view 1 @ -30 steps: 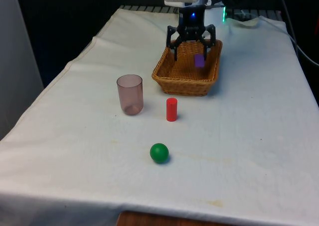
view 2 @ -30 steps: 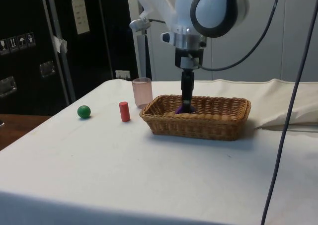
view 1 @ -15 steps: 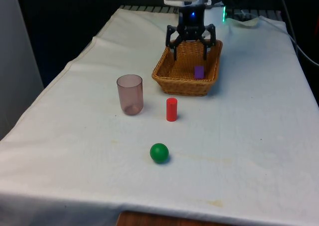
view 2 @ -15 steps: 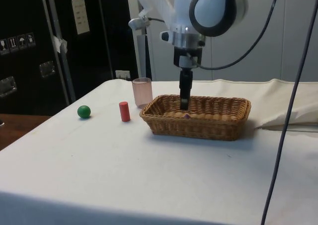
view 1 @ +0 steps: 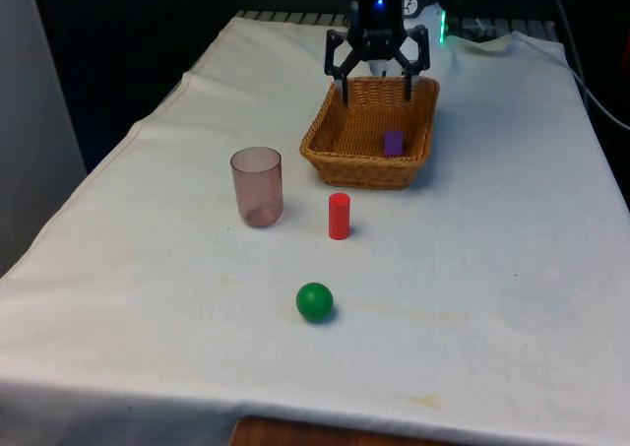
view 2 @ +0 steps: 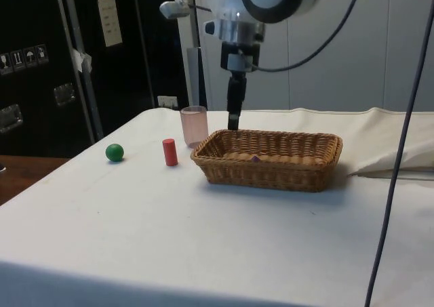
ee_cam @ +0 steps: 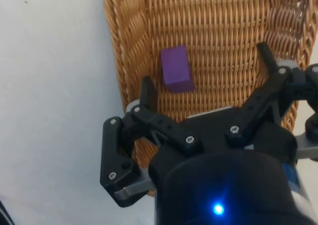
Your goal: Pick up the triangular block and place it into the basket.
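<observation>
One purple block lay inside the single wicker basket in the upper middle of the front view, while the black gripper hung above the basket's near end, fingers spread wide and empty. Lower down the white cloth stood one pink tumbler, one red cylinder and one green ball.

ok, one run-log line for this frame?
phase: retreat after release | gripper: open, empty, above basket's near end | purple block: lying in basket | cup, red cylinder, green ball: on cloth
</observation>
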You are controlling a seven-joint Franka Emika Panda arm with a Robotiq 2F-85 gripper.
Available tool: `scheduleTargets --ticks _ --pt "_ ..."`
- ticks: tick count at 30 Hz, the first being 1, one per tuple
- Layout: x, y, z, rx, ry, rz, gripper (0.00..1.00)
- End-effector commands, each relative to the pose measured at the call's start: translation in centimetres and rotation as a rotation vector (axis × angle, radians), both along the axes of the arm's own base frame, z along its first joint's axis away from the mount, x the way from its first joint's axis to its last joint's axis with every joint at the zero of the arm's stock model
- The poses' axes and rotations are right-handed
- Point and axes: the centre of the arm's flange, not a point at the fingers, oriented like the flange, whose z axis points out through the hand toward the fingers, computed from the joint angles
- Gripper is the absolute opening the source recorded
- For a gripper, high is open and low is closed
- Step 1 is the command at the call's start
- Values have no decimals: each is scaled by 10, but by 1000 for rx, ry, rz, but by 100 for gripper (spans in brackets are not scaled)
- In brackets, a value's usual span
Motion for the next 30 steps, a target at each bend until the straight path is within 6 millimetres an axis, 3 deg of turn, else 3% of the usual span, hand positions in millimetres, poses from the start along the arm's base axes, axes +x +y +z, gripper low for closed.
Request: scheduleTargets --ticks 1,14,30 --pt "1 -1 0 -5 6 -3 100" --pt "26 -2 31 15 31 -9 100" --pt "30 -2 36 39 41 -96 100"
